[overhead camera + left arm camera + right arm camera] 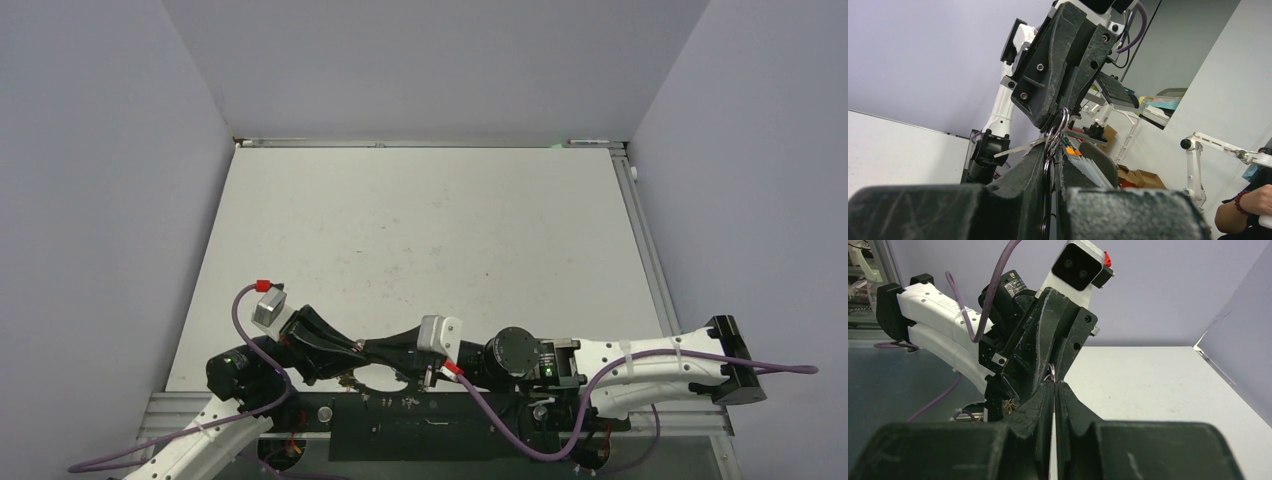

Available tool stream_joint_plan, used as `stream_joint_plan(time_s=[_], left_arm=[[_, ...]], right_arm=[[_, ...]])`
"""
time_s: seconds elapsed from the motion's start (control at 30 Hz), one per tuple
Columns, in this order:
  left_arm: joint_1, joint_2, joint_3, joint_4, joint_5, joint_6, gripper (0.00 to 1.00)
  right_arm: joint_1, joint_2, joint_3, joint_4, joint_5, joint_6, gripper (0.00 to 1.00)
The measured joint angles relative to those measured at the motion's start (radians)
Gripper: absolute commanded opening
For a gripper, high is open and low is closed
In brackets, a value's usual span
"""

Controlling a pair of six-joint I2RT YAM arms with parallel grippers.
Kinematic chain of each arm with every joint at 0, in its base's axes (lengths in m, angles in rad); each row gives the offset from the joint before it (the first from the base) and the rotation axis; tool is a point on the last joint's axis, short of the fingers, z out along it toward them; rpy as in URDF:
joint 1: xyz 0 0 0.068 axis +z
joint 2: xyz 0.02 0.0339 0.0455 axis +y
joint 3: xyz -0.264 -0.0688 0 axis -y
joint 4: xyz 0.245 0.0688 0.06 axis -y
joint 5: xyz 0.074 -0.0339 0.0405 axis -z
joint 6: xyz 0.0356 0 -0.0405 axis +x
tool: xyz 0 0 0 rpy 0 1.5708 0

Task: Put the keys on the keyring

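2 grippers tip-to-tip: left gripper [1052, 150] clenched on large silvery metal keyring [1065, 117], right gripper [1054, 385] clenched; plain silver key [1015, 148] juts sideways.

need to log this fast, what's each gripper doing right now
left gripper: closed on the keyring
right gripper: closed, pinching the same keyring

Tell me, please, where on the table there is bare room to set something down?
The table is bare from the back wall to just ahead of the arms, side to side. It is crowded only at the middle of the near edge, where the left claw and right claw meet tip to tip, both shut on the keyring.
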Motion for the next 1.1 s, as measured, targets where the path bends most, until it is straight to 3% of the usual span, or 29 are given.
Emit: stream_joint_plan(time_s=[0.53, 1.1], left_arm=[[0.000, -0.019, 0.025, -0.021, 0.042, 0.014, 0.00], [-0.002, -0.022, 0.028, -0.021, 0.068, 0.016, 0.00]], right_arm=[[0.008, 0.018, 0.088, -0.134, -0.016, -0.001, 0.05], [0.008, 0.016, 0.101, -0.170, -0.045, -0.005, 0.05]])
